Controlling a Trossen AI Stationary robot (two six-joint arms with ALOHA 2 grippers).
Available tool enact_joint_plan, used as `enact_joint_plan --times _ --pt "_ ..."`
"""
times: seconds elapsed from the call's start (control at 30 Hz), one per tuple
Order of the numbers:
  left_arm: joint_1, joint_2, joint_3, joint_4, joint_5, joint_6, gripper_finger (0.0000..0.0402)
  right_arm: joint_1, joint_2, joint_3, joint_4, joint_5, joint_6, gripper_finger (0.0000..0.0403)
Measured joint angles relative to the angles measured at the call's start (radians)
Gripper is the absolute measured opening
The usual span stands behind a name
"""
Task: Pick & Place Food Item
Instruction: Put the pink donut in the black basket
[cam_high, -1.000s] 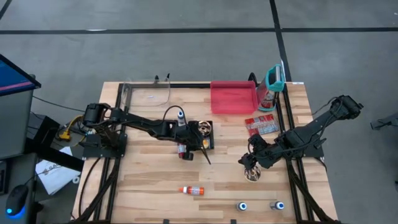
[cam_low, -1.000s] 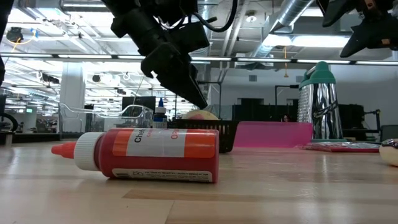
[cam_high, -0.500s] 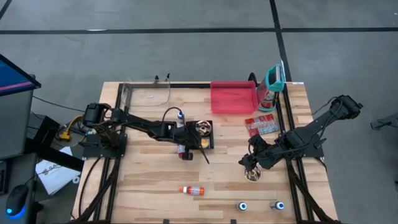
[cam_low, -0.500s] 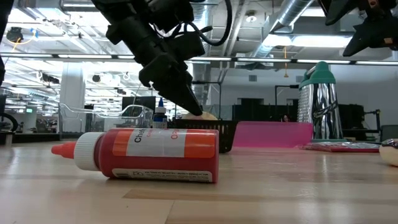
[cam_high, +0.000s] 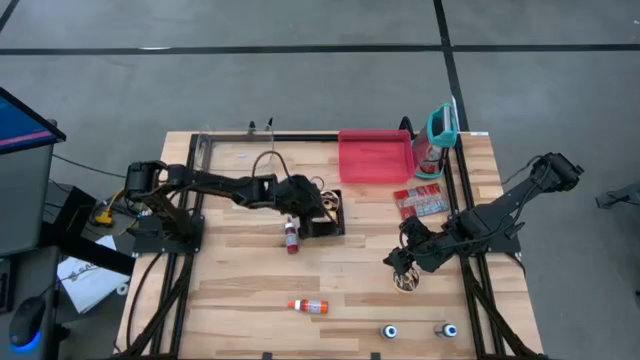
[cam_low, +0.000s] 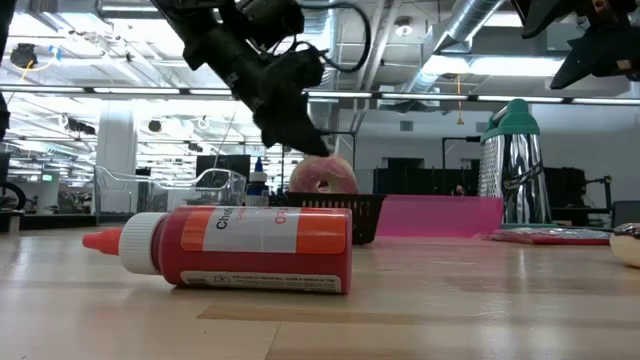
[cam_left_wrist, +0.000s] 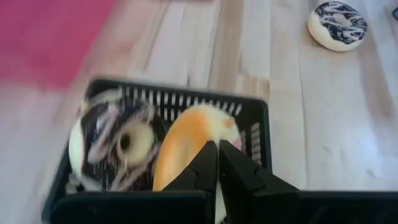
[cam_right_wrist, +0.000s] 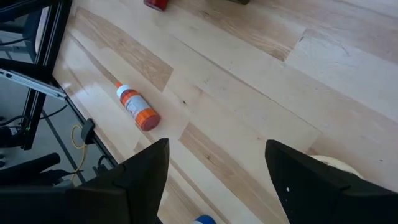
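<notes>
A black basket (cam_high: 336, 226) at the table's middle holds a chocolate-drizzled donut (cam_left_wrist: 118, 146) and a pink-frosted donut (cam_low: 322, 177). The pink donut stands tipped on edge above the basket's rim (cam_low: 335, 205), its orange underside (cam_left_wrist: 186, 146) toward the left wrist camera. My left gripper (cam_left_wrist: 217, 163) is shut at this donut's rim, reaching down to it above the basket's rim. My right gripper (cam_right_wrist: 214, 180) hangs open above the table's right side, over another donut (cam_high: 405, 281) that lies on the wood. My left gripper meets the pink donut at the near part of its rim (cam_left_wrist: 208, 138), slanting down from the table's left. The fingertips look closed together on that edge; how much of it lies between them is hidden by the fingers. The donut stands tilted on edge, its lower part inside the basket.
A red tray (cam_high: 377, 157) and a grater (cam_high: 440, 125) stand at the far right, with a packet (cam_high: 418, 201) nearer. A red bottle (cam_high: 309, 305) lies near the front, and another bottle (cam_high: 291, 235) lies beside the basket. Two small blue-capped items (cam_high: 389, 331) sit at the front right.
My left gripper has swung from the basket's near side toward the far side, staying above the basket's rim, rolled at the wrist, risen a little and shut. The pink donut, earlier barely above the basket's rim, now stands tipped up on edge.
</notes>
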Motion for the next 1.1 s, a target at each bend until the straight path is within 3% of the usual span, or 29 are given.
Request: enact_joint_plan --times 0.13,0.73,1.1 --pt "0.014 -0.002 -0.008 -0.001 0.069 -0.038 0.0001 0.0 0.0 0.0 -0.002 0.02 -0.001 0.0258" --pt "-0.005 0.087 -0.008 0.077 0.094 -0.078 0.0 0.0 0.0 0.0 0.0 0.024 0.006 0.0258" --pt "0.003 0.086 -0.008 0.078 -0.075 -0.029 0.0036 0.006 0.0 0.0 -0.001 0.024 0.016 0.0258"
